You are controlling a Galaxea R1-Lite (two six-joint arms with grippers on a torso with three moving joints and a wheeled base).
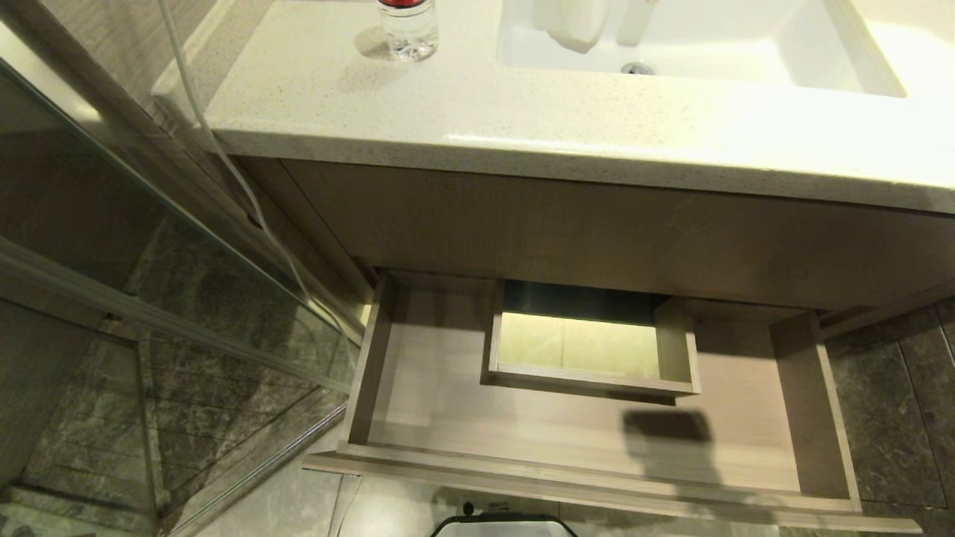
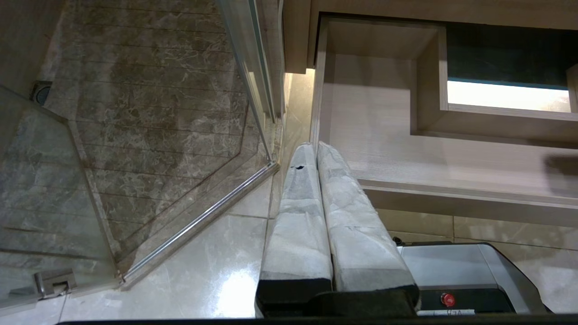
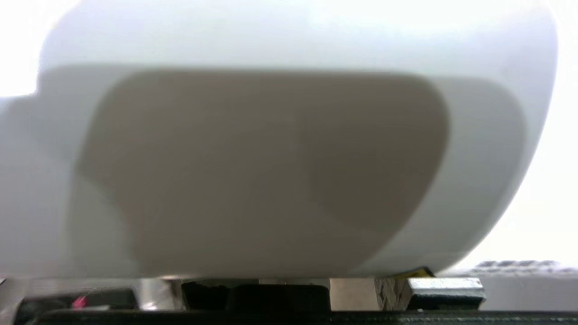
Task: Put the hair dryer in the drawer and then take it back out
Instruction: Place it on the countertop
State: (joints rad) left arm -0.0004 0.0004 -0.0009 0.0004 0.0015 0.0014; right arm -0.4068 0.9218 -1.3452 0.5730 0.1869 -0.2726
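The hair dryer (image 3: 289,149) is a smooth white rounded body that fills the right wrist view, lying close against my right gripper, which is shut on it. Its fingers are hidden behind it. Neither that gripper nor the dryer shows in the head view. The drawer (image 1: 597,462) stands pulled out under the vanity and holds nothing; a dark shadow lies on its floor at the right. The drawer (image 2: 384,135) also shows in the left wrist view. My left gripper (image 2: 311,146) hangs parked and shut, its padded fingers pointing down beside the drawer's front left corner.
A boxed cut-out (image 1: 589,382) sits mid-rear in the drawer. On the countertop (image 1: 448,104) stands a clear bottle (image 1: 407,30), with the sink (image 1: 746,52) to its right. A glass shower partition (image 1: 149,298) and a white cord (image 1: 224,156) are on the left. My base (image 1: 503,526) is below the drawer front.
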